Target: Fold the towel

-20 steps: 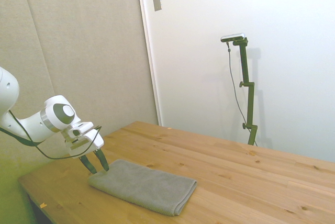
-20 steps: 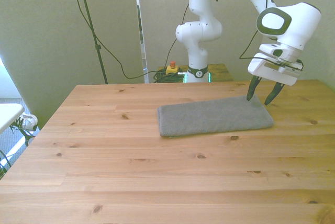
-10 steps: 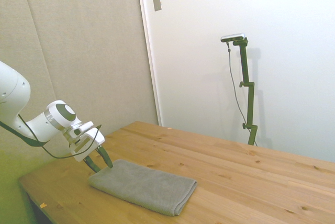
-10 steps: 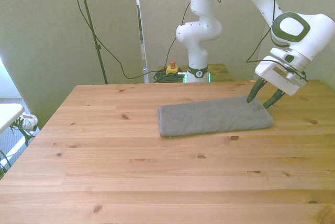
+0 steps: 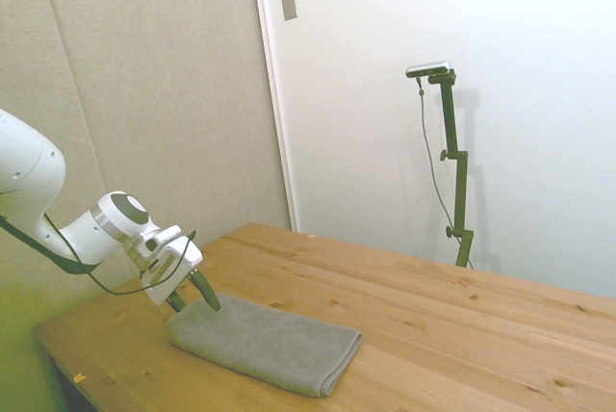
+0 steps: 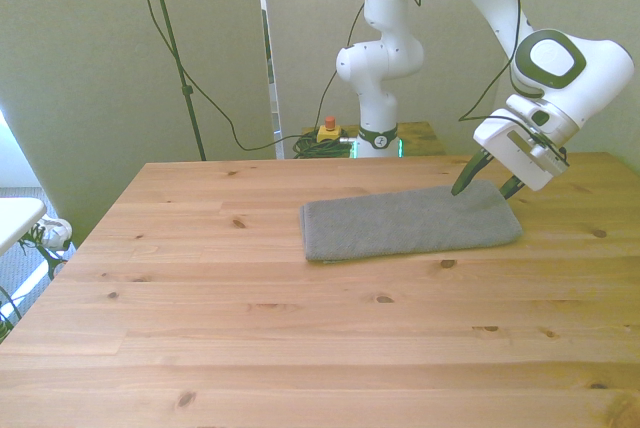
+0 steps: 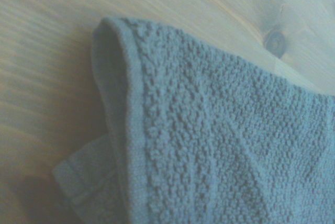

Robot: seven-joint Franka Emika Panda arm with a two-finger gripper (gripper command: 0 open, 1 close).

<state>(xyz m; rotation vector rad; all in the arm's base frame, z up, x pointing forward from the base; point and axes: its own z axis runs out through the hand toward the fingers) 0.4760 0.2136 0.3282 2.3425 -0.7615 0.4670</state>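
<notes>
The end effector (image 6: 484, 184), its two dark fingers spread apart and holding nothing, is tilted low at the short end of the towel (image 6: 410, 221) on the front view's right. Over the last second it has shifted a short way sideways at the same height, already in a slanted pose, with one fingertip now over the cloth's far corner and the other just past the edge; whether either tip touches the fabric cannot be made out. The change reads as the approach to a pinch on that corner, so the fold itself appears not yet begun. The grey towel (image 5: 262, 342) lies flat on the wooden surface (image 6: 300, 328), toward the far side and right of centre in the front view, unmoved through the last second. Its long axis runs across that view, left to right, roughly parallel to the surface's far edge. Up close, the wrist view shows the corner (image 7: 112, 30) in doubled layers, a lower hem (image 7: 84, 182) peeking out beneath the top one.
</notes>
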